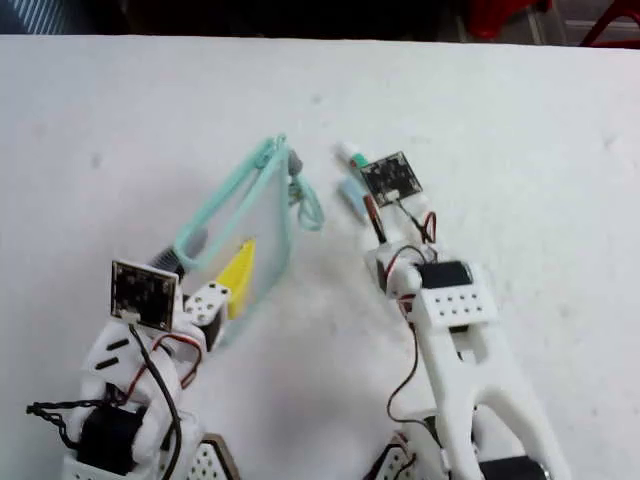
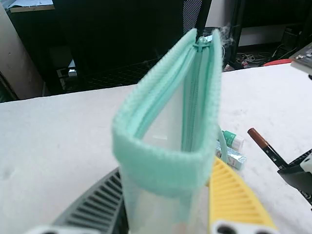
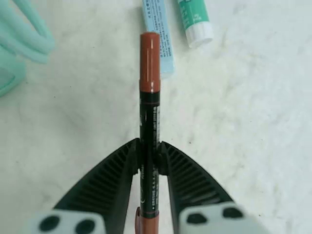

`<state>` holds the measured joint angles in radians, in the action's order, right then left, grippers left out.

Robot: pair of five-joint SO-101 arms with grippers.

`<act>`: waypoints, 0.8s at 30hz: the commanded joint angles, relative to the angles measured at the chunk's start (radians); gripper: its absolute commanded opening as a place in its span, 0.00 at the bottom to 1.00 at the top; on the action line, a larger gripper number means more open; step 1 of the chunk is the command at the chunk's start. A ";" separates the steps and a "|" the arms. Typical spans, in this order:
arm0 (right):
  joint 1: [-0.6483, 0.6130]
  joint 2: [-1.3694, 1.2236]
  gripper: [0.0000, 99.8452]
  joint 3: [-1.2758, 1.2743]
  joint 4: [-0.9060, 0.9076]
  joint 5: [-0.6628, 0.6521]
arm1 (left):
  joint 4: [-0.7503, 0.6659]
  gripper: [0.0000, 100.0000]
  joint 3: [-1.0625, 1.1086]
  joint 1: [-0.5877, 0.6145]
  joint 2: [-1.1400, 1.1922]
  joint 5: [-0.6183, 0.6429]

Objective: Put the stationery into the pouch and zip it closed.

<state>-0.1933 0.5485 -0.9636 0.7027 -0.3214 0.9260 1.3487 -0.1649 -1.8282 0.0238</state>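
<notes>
A clear pouch (image 1: 240,235) with a mint-green zipper rim stands held up, its mouth open (image 2: 168,146). My left gripper (image 2: 168,214), one grey and one yellow finger (image 2: 234,200), is shut on the pouch's near end. My right gripper (image 3: 149,156) is shut on a black marker with a brown cap (image 3: 149,102), which lies low over the table right of the pouch (image 1: 374,220). Beyond the marker's tip lie a light-blue eraser (image 3: 158,34) and a green-and-white glue stick (image 3: 195,19).
The pouch's green pull loop (image 1: 308,208) hangs from its far corner towards the stationery. White table (image 1: 520,130) spreads open to the right and far side. The table's far edge borders a dark room.
</notes>
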 commanded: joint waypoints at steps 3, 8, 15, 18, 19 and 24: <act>0.041 0.064 0.02 0.000 -0.021 -0.003 | -0.026 0.22 -0.005 0.002 -0.001 0.003; 0.104 0.065 0.02 0.005 -0.050 0.000 | -0.026 0.22 -0.005 0.002 -0.001 0.003; 0.220 0.156 0.02 -0.012 -0.064 0.173 | -0.026 0.22 -0.005 0.002 -0.001 0.003; 0.237 0.259 0.02 -0.069 -0.071 0.183 | -0.026 0.22 -0.005 0.002 -0.001 0.003; 0.234 0.298 0.02 -0.091 -0.071 0.183 | -0.026 0.22 -0.005 0.001 -0.001 0.003; 0.176 0.526 0.02 -0.140 -0.090 0.183 | -0.026 0.22 -0.005 0.001 -0.001 0.003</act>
<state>0.0245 0.9383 -1.1078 0.6490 -0.1450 0.9260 1.3487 -0.1649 -1.8282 0.0238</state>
